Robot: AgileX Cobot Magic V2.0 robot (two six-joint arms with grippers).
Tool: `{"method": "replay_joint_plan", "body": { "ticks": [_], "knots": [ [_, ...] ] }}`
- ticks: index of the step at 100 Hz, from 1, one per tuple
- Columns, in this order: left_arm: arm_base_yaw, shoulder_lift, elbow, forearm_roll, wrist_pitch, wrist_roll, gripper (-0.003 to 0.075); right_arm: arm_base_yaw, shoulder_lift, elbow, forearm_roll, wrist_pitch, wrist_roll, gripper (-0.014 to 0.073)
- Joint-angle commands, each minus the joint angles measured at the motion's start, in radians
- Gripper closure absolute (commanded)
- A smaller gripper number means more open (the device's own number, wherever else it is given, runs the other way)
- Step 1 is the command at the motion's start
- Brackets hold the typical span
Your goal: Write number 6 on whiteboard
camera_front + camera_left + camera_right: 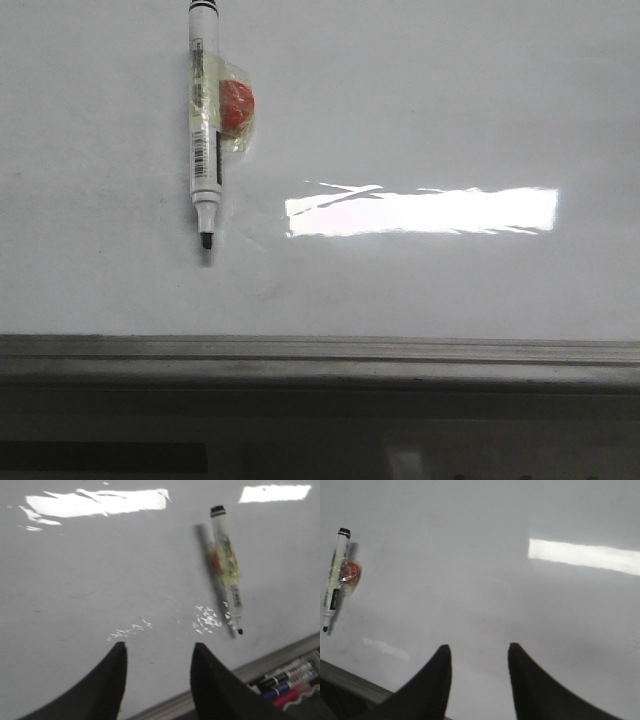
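The whiteboard fills the front view, glossy white, with a grey frame strip along its near edge. No number 6 shows on it. A white marker with a black uncapped tip lies on the board at the left, an orange-red lump taped to its barrel. The marker also shows in the left wrist view, beyond and to one side of my open left gripper. In the right wrist view the marker lies far off from my open right gripper. Neither gripper holds anything.
A bright rectangular light glare lies on the board's middle. Beyond the frame strip, in the left wrist view, several spare markers lie in a tray. The board's frame edge shows near the right gripper.
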Motion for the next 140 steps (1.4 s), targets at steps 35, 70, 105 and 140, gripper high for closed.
{"method": "replay_joint_plan", "body": {
  "ticks": [35,70,105,140],
  "knots": [
    [-0.179,0.268,-0.052,-0.245,-0.161,0.007,0.0328,0.033,0.029,-0.033,0.021,-0.042,-0.011,0.0197],
    [-0.317,0.467,-0.158,-0.284,-0.237,0.012,0.0332,0.032,0.029,-0.033,0.021,-0.029,-0.011,0.0197],
    [-0.476,0.614,-0.158,-0.372,-0.404,0.012,0.0331,0.032,0.029,-0.033,0.021,-0.022,-0.011,0.0197],
    [-0.496,0.718,-0.158,-0.458,-0.545,0.012,0.0334,0.032,0.029,-0.033,0.021,-0.022,-0.011,0.0197]
  ]
}}
